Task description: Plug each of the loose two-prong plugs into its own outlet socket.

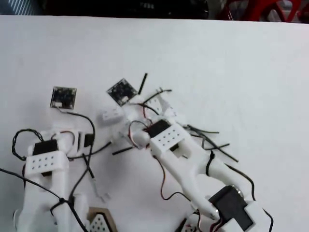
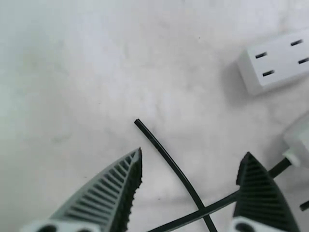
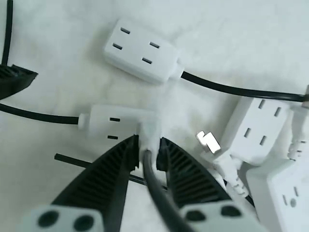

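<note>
Plug [image 3: 150,126] abuts socket block [image 3: 108,126]; right end effector [image 3: 148,142] clamped on its white body. Keep it square, push straight. Left end effector [image 2: 193,154] apart.

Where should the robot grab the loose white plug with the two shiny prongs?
Grab the plug on its white body, just behind the prongs, coming down from above. It lies flat on the table with the prongs sticking out bare, so a pinch across the narrow body probably leaves them free for a socket. An outlet block sits close beside it, leaving little room there.
</note>
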Motion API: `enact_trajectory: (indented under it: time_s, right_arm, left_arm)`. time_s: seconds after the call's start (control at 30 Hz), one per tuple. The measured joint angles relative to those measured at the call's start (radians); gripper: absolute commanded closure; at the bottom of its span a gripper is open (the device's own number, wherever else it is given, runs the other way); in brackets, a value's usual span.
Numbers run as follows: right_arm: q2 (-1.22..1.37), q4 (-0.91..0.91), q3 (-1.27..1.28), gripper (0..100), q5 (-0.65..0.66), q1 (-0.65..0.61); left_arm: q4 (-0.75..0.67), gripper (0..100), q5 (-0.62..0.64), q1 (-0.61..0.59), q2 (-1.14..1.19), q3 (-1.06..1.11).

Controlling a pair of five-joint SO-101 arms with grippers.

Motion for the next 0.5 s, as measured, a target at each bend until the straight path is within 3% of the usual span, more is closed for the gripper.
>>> enact_trajectory:
  time_s: [0.5]
  right_arm:
    - [0.104, 0.014, -0.051, 98.2, 0.0, -0.008]
  left_arm:
    - [-0.003, 69, 0.0, 0.0, 0.0, 0.002]
